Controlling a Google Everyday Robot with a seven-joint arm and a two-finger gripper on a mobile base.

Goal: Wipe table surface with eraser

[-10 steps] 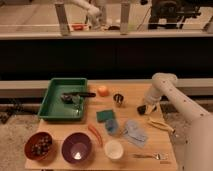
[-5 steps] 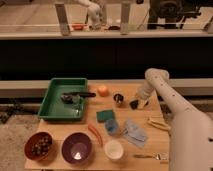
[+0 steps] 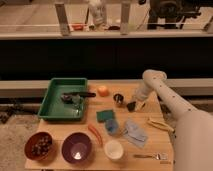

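Dark eraser (image 3: 131,106), just one, at end effector (image 3: 135,103).

The arm (image 3: 172,102) is clad in a smooth off-white shell with no visible cables. Its widest part fills the lower right corner of the frame as a broad, rounded, pale grey-white sleeve. From there it narrows into a thick tube that ends in a rounded, knuckle-like joint (image 3: 152,77) right of centre. A slimmer white section runs from that joint to the gripper (image 3: 133,104), just right of the frame's centre, which looks pale above and dark at its tip.
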